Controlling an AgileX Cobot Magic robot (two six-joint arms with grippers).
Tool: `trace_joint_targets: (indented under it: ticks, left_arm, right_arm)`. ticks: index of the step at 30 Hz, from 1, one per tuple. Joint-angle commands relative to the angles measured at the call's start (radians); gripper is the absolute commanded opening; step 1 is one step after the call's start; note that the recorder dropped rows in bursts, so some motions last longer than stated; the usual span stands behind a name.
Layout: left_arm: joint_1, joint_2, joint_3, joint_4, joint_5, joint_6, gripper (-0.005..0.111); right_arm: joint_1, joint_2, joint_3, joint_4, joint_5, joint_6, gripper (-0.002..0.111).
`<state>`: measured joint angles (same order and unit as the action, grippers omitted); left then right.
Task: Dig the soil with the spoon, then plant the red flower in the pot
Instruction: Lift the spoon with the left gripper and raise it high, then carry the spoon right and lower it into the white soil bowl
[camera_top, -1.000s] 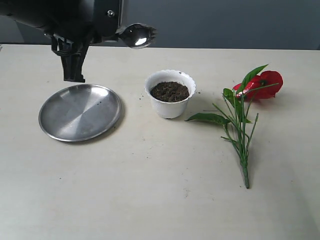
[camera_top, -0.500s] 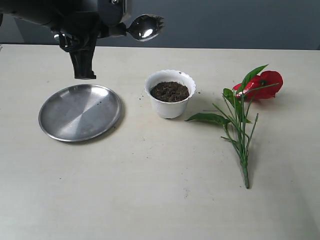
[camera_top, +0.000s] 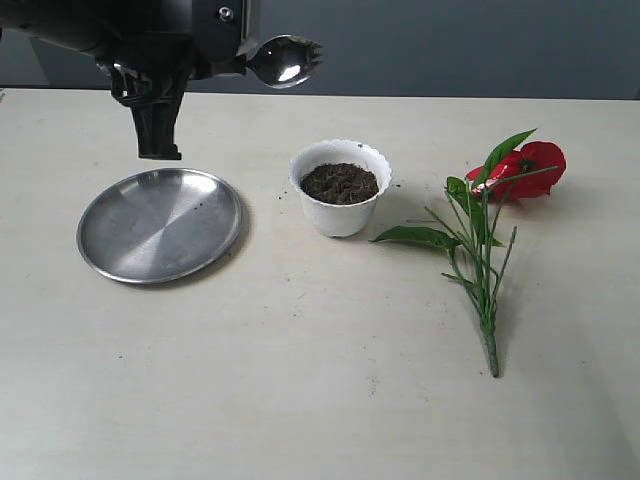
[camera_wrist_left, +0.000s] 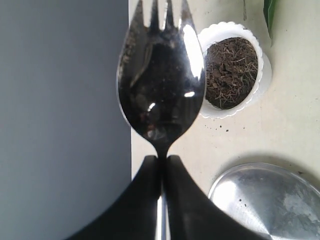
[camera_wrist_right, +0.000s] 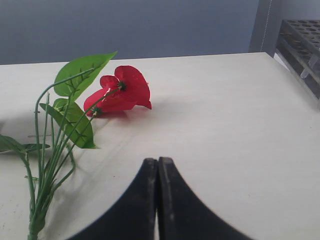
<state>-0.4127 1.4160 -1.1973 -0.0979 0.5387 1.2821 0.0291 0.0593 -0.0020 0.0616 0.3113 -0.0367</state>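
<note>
I have the left gripper (camera_wrist_left: 161, 161) clamped on the spoon (camera_wrist_left: 161, 85) handle — bowl aloft near the pot (camera_top: 341, 214). My right gripper (camera_wrist_right: 158, 165) fingers sit together, empty — red flower (camera_wrist_right: 121, 91) lying nearby.

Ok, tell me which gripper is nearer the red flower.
Right. The right gripper, shut and empty, points at the red flower lying close ahead of it. The left gripper holds the spoon raised over by the steel plate, with the pot between it and the flower.
</note>
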Motion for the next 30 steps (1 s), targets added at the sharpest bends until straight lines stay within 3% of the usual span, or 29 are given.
trace_joint_targets:
  ticks: [1,9,16,24,30]
  left_arm:
    - [-0.009,-0.006,-0.006,-0.001,-0.006,-0.003,0.0]
    - [-0.009,-0.006,-0.006,-0.001,-0.009,-0.003,0.0]
    - [-0.009,-0.006,-0.006,0.009,-0.094,0.001,0.0]
    - [-0.009,-0.006,-0.006,0.178,-0.076,0.394,0.0]
    - [-0.009,0.042,-0.006,0.37,-0.034,0.584,0.0]
  right_arm:
    - [-0.006,-0.003,0.002,0.003,-0.007,-0.006,-0.001]
    - [-0.006,-0.003,0.002,0.003,-0.007,-0.006,-0.001]
    - [-0.006,-0.003,0.002,0.003,-0.007,-0.006,-0.001]
    - [-0.006,-0.003,0.002,0.003,-0.007,-0.006,-0.001]
    - [-0.006,-0.003,0.002,0.003,-0.007,-0.006,-0.001]
